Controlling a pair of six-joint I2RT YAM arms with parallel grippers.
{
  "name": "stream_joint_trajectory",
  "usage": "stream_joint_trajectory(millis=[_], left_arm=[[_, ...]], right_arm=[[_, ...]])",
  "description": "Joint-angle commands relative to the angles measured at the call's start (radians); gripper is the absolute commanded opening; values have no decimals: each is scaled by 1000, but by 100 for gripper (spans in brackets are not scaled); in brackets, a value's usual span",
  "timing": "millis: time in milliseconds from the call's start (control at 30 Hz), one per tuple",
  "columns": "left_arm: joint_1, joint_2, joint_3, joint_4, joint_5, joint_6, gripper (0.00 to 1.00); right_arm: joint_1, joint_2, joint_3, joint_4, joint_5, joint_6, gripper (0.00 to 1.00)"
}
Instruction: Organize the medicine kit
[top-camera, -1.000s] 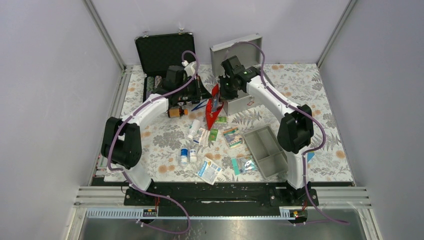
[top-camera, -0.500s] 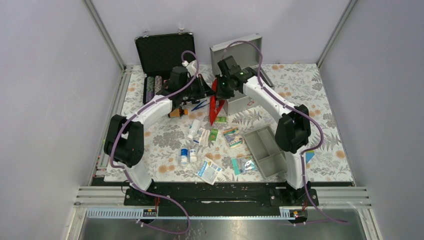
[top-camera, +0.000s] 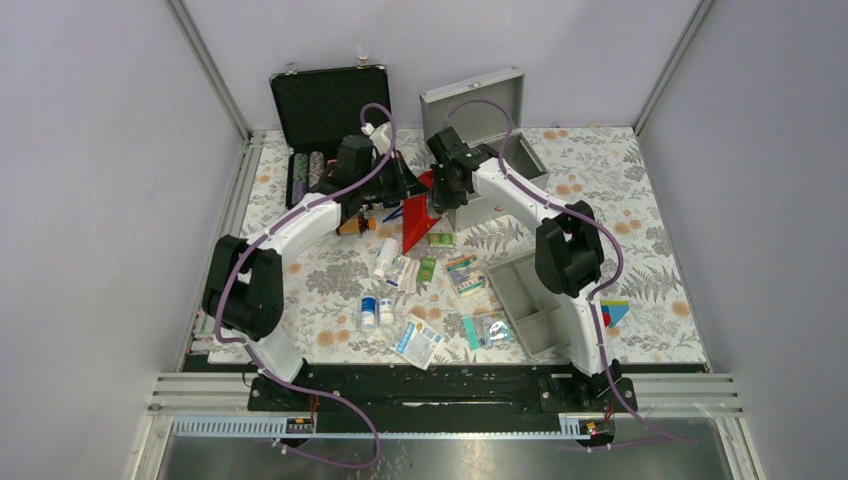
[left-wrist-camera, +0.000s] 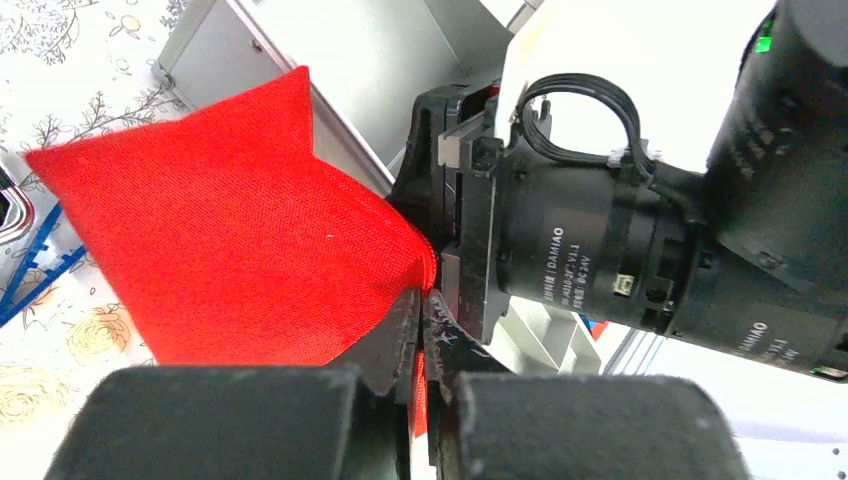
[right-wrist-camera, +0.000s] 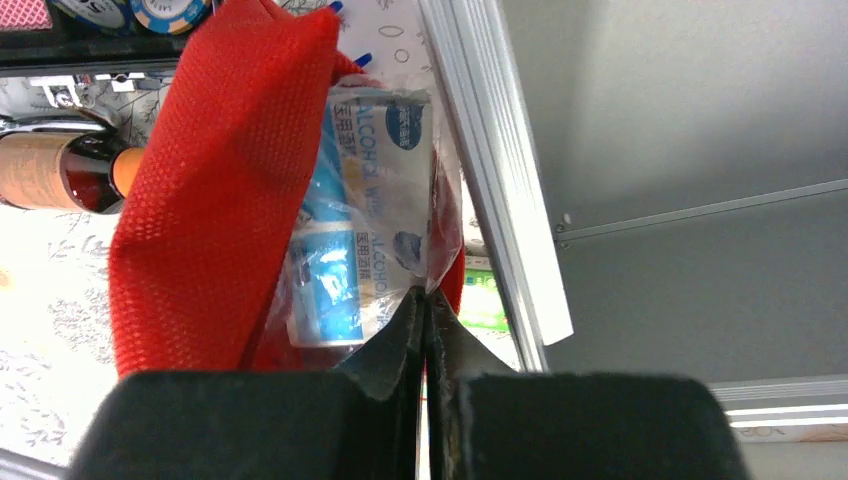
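The medicine kit's grey metal box (top-camera: 497, 160) stands open at the back centre, lid (top-camera: 470, 98) raised. Its grey divided tray (top-camera: 530, 298) lies to the right front. Both grippers hold a flat red pouch (top-camera: 417, 218) in the air just left of the box. My left gripper (top-camera: 410, 188) is shut on the pouch's edge; the left wrist view shows the pinch (left-wrist-camera: 425, 300) and the red cloth (left-wrist-camera: 220, 240). My right gripper (right-wrist-camera: 426, 297) is shut on a clear packet of alcohol wipes (right-wrist-camera: 370, 190) that sticks out of the pouch's mouth (right-wrist-camera: 200, 200).
A black case with poker chips (top-camera: 325, 115) stands open at the back left. A brown bottle (top-camera: 350, 225), white bottles (top-camera: 388, 256), small vials (top-camera: 375, 312) and several packets (top-camera: 420, 340) lie in front of the arms. The box wall (right-wrist-camera: 490, 150) is close beside my right gripper.
My right arm has lowered its gripper. The red pouch has shifted left and now hangs spread wider between the two grippers.
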Motion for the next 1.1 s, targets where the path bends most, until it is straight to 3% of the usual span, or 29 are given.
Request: stream_joint_trajectory(millis=[0,200,467,700,1067], left_arm=[[11,-59,5,34,10,29,0],[27,-48,26,-32,27,77,0],[34,-37,28,-35,38,88,0],[30,-46,23,-5,87,86,0],[22,-76,7,7,105,96,0]], right_arm=[[12,-20,28,-8,107,-56,0],[20,-74,20,-30,226,-131,0],[21,-170,48,-16,179,-124,0],[14,-122,-22,75,-159,-92,0],[8,-52,-17,133,-276,-72,0]])
